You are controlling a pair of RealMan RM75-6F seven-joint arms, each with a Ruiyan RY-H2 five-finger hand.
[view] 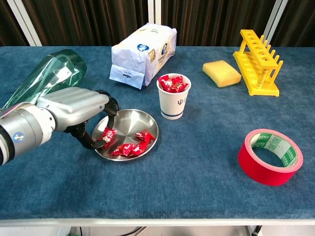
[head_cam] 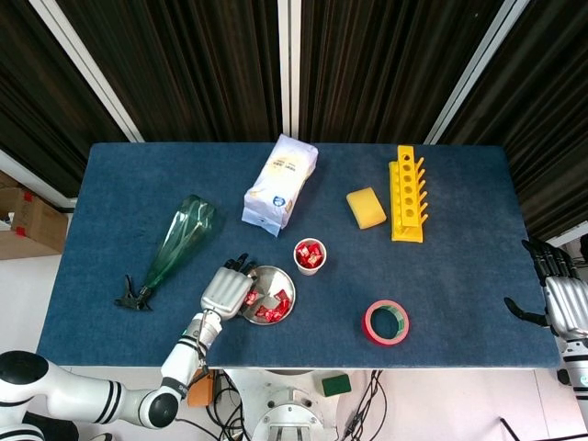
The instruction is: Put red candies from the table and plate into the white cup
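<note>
A white cup (head_cam: 310,256) (view: 173,98) stands upright near the table's middle, heaped with red candies. Just left of it lies a small steel plate (head_cam: 267,279) (view: 130,122) holding several red candies (view: 130,148). My left hand (head_cam: 222,289) (view: 74,105) hangs over the plate's left rim with its fingers curved down. Its thumb touches one red candy (view: 108,135), and the finger above touches it too. My right hand (head_cam: 562,303) shows only in the head view, off the table's right edge, fingers spread and holding nothing.
A green plastic bottle (head_cam: 179,241) (view: 47,76) lies behind my left hand. A white bag (head_cam: 280,184) (view: 142,54) sits behind the cup. A yellow sponge (view: 221,73) and a yellow rack (view: 257,61) are at the back right, and a red tape roll (view: 269,156) at the front right.
</note>
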